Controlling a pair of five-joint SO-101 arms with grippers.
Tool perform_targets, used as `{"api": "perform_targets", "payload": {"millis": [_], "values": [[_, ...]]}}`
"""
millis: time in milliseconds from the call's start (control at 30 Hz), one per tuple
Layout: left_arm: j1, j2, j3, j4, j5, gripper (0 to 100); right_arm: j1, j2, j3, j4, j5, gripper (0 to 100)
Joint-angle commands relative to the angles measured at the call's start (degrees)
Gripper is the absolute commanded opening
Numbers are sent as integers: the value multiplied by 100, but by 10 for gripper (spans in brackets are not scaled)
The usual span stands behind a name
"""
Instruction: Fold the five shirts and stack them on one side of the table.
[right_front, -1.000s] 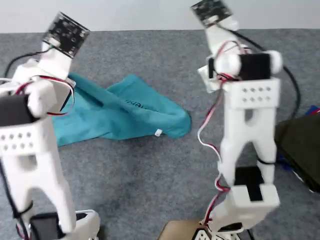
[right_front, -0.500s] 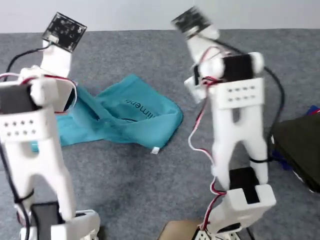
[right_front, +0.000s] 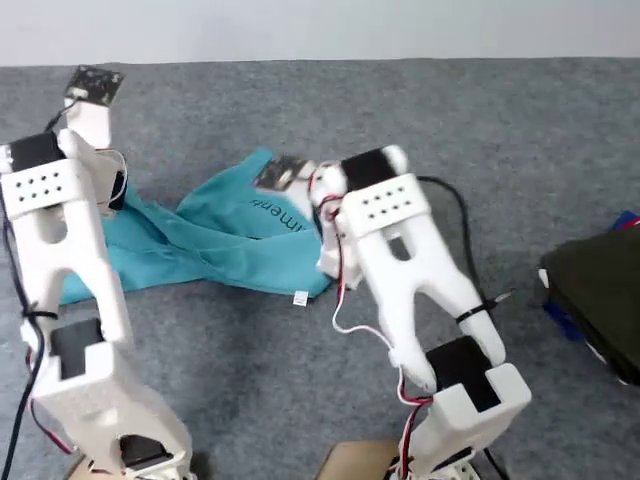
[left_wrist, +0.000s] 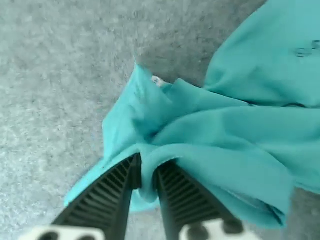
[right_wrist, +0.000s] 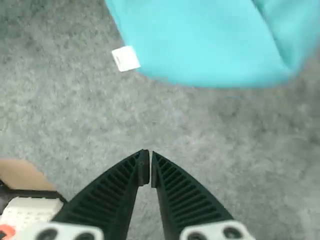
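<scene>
Grey carpeted table | teal shirt crumpled | dark stack, possibly shirts

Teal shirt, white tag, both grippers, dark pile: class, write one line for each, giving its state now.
teal shirt: unfolded, rumpled on the table, one fold pinched.
white tag: exposed at the shirt's edge.
left gripper: shut on a fold of the teal shirt.
right gripper: shut, empty, above bare table beside the shirt.
dark pile: lying at the table's edge, something blue beneath.
</scene>
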Motion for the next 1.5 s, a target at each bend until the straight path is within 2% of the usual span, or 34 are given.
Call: {"api": "perform_targets", "payload": {"millis": [0, 233, 533, 767, 967, 1167, 1467], "values": [[-325, 132, -75, -492, 53, 6, -198, -31, 246, -400, 88, 25], [-756, 352, -57, -642, 53, 6, -374, -31, 782, -919, 88, 199], [-756, 360, -40, -642, 53, 6, -716, 505, 993, -2079, 35, 225], [-774, 360, -40, -633, 26, 6, -752, 1798, -237, -2185, -352, 226], [-765, 360, -40, -633, 18, 6, -743, 2738, -1257, -2105, -651, 214], [-774, 352, -40, -633, -79, 6, -426, 3064, -1934, -1358, -404, 34], [-738, 308, -40, -633, -123, 6, 145, 3073, -2901, -453, -299, 13]]}}
